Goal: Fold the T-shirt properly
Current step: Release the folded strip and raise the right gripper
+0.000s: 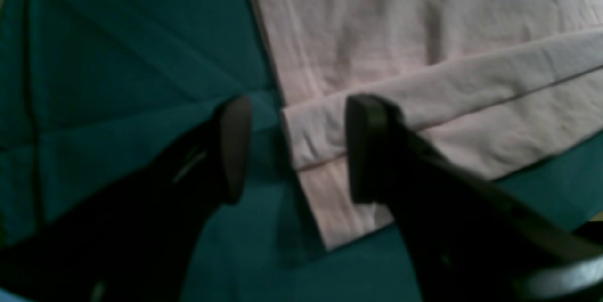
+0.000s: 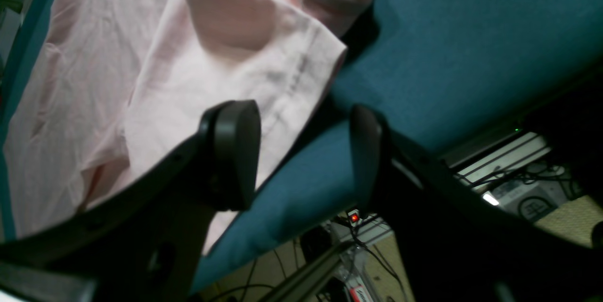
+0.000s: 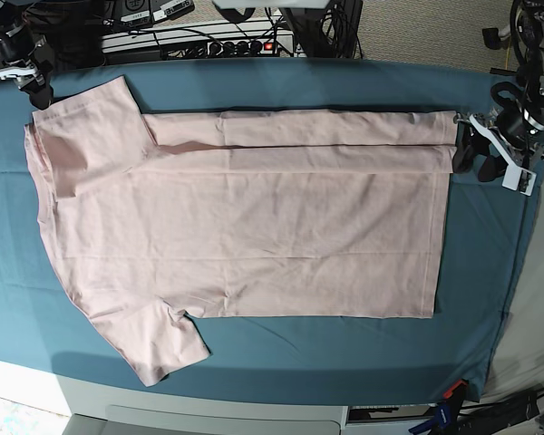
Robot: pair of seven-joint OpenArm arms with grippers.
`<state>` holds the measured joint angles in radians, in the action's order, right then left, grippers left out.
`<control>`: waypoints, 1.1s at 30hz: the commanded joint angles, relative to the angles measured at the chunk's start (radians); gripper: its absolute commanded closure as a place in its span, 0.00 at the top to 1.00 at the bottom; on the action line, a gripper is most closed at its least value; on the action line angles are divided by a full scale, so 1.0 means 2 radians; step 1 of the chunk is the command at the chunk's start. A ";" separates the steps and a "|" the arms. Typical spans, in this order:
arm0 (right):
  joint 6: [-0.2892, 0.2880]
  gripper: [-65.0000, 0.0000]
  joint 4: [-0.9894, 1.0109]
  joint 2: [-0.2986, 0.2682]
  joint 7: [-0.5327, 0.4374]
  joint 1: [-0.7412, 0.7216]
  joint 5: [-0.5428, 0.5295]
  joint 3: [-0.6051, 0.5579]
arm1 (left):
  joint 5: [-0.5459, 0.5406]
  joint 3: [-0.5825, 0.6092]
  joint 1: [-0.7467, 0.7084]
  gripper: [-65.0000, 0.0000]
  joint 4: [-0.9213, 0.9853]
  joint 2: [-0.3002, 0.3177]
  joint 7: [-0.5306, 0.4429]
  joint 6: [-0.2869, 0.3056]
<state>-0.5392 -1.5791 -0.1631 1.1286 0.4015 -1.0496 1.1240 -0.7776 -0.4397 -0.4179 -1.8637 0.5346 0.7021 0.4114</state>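
The pale pink T-shirt (image 3: 254,227) lies flat on the teal cloth (image 3: 344,344), collar end to the left and hem to the right, plain side up. Its far side is folded over in a long strip (image 3: 299,129). My left gripper (image 3: 472,156) is at the hem's far right corner. In the left wrist view it (image 1: 299,149) is open, with the folded corner of the T-shirt (image 1: 400,33) between its fingers. My right gripper (image 3: 36,83) is at the far left sleeve, and in the right wrist view it (image 2: 301,156) is open above the sleeve edge (image 2: 292,80).
Behind the table's far edge are a power strip and cables (image 3: 199,41), which also show below the cloth's edge (image 2: 518,189). The teal cloth (image 1: 118,57) has creases. Red and blue clamps (image 3: 446,399) hold the near right corner. The table's white front edge (image 3: 36,385) is near.
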 commanded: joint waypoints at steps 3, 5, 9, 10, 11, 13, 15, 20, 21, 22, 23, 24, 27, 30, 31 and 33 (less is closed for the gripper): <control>0.003 0.47 0.034 -0.021 -0.011 -0.011 -0.012 0.004 | -0.005 -0.004 0.003 0.51 -0.006 0.009 -0.011 0.002; 0.003 0.47 0.071 -0.030 -0.007 -0.022 -0.026 0.004 | -0.005 -0.004 0.003 0.51 -0.006 0.009 -0.011 0.002; -0.001 0.47 0.133 -0.041 0.008 -0.039 -0.055 0.004 | -0.005 -0.004 0.003 0.51 -0.006 0.009 -0.011 0.002; -0.006 0.47 0.141 -0.042 0.014 -0.039 -0.066 0.004 | -0.003 -0.004 0.003 0.51 -0.006 0.009 -0.011 0.002; -0.009 0.47 0.146 -0.042 0.023 -0.040 -0.076 0.004 | -0.003 -0.004 0.003 0.51 -0.006 0.009 -0.011 0.002; -0.015 0.47 0.149 -0.040 0.033 -0.040 -0.091 0.004 | -0.003 -0.004 0.003 0.51 -0.006 0.009 -0.011 0.002; -0.022 0.46 0.149 -0.041 0.039 -0.040 -0.098 0.004 | -0.003 -0.004 0.003 0.51 -0.006 0.009 -0.011 0.002; -0.033 0.37 0.149 -0.041 0.040 -0.040 -0.109 0.004 | -0.003 -0.004 0.003 0.51 -0.006 0.008 -0.011 0.002; -0.033 0.34 0.149 -0.041 0.040 -0.040 -0.109 0.004 | -0.003 -0.004 0.003 0.51 -0.006 0.008 -0.011 0.002; -0.033 0.29 0.149 -0.041 0.039 -0.040 -0.109 0.004 | -0.003 -0.004 0.003 0.51 -0.006 0.008 -0.011 0.002; -0.033 0.25 0.149 -0.041 0.039 -0.040 -0.109 0.004 | -0.003 -0.004 0.003 0.51 -0.006 0.009 -0.011 0.002; -0.033 0.22 0.149 -0.041 0.037 -0.040 -0.109 0.004 | -0.003 -0.004 0.003 0.51 -0.006 0.009 -0.011 0.002; -0.033 0.19 0.149 -0.041 0.035 -0.042 -0.109 0.004 | -0.003 -0.004 0.003 0.51 -0.006 0.009 -0.011 0.002; -0.034 0.18 0.149 -0.041 0.034 -0.045 -0.109 0.004 | -0.003 -0.004 0.003 0.51 -0.006 0.009 -0.011 0.002; -0.034 0.16 0.149 -0.042 0.034 -0.047 -0.109 0.004 | -0.003 -0.004 0.003 0.51 -0.006 0.008 -0.011 0.002; -0.036 0.09 0.149 -0.042 0.033 -0.052 -0.109 0.004 | -0.003 -0.004 0.003 0.51 -0.006 0.009 -0.011 0.002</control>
<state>-0.6003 -1.2686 -0.2272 1.2118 0.2981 -1.2430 1.1255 -0.7742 -0.4397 -0.4179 -1.8637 0.5346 0.7021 0.4114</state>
